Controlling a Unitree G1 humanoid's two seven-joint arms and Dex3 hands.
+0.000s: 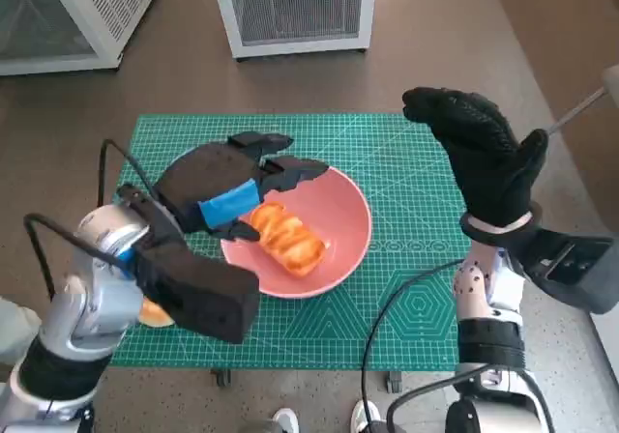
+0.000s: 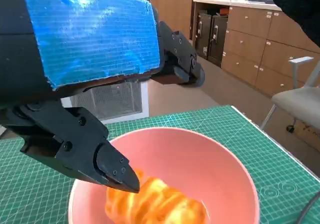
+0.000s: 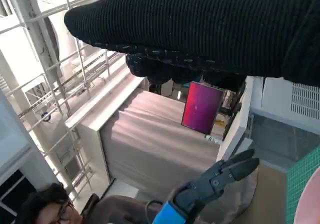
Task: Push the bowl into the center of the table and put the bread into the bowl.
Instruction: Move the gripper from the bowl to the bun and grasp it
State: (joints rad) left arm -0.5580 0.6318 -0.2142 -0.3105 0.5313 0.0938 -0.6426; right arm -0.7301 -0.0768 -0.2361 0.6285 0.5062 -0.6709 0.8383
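Head view, bowl: the pink bowl (image 1: 334,222) stands near the middle of the table (image 1: 406,153), on the green mat.
Head view, bread: the bread (image 1: 287,239) lies inside the bowl.
Head view, left hand: the left hand (image 1: 227,189) hovers over the bowl's rim, fingers apart, holding nothing.
Head view, right hand: the right hand (image 1: 481,148) is raised above the table's right side, fingers spread, empty.
Left wrist view: the black fingers (image 2: 100,159) are just above the bread (image 2: 155,204); I cannot tell if they touch it.
Right wrist view: the glove (image 3: 200,29) fills the top; a person (image 3: 47,206) sits in the background.

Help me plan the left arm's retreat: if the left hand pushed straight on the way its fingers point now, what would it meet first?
Probably nothing close: the left hand hangs above the pink bowl, its fingers reaching over the far rim. Beyond shows green mat, then floor and wooden cabinets, though height is hard to judge.
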